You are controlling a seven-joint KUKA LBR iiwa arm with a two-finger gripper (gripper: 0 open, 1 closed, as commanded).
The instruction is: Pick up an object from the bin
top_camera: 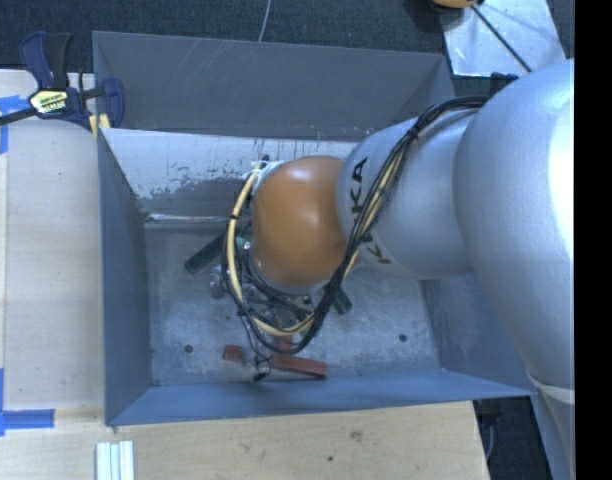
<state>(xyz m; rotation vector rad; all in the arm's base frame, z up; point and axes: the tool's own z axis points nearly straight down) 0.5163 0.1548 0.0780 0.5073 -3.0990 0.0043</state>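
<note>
Silver arm (466, 198), orange dome cover (296, 218), black and yellow cables (386, 173).

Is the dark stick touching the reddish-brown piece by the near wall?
Apart. The camera view shows bare bin floor between the dark stick and the reddish-brown piece.

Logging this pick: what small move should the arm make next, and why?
Probably a short, straight descent. The gripper sits right at the reddish-brown flat piece by the near wall of the bin, while the dark bar lies apart to the left, so the reddish piece looks the likeliest pick.
</note>
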